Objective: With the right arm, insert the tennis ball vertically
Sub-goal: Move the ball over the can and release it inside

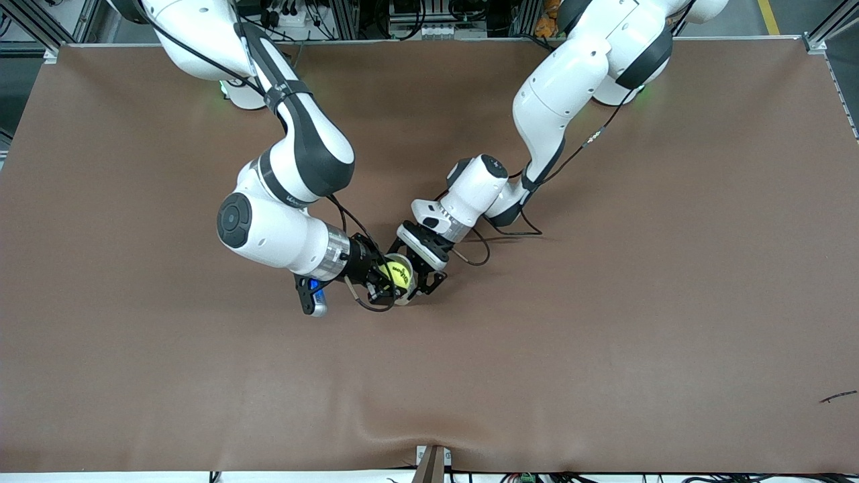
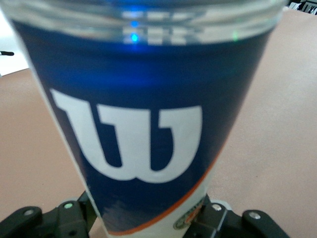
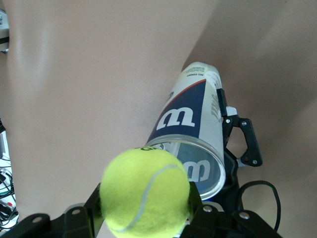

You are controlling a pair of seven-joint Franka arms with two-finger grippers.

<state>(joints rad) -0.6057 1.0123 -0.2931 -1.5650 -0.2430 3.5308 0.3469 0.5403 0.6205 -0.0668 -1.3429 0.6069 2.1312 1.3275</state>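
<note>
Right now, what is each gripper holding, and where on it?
Right gripper clamps the ball at its sides. Left gripper grips the can around its lower body.

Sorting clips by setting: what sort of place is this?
Probably a robotics lab: two arms at a brown-covered table, aluminium framing along its edge, and a staged ball and can.

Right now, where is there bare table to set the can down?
Bare brown table runs between the hands and the front camera, and toward both table ends. Crowded mid-table: right hand with tennis ball meets left hand holding can.
</note>
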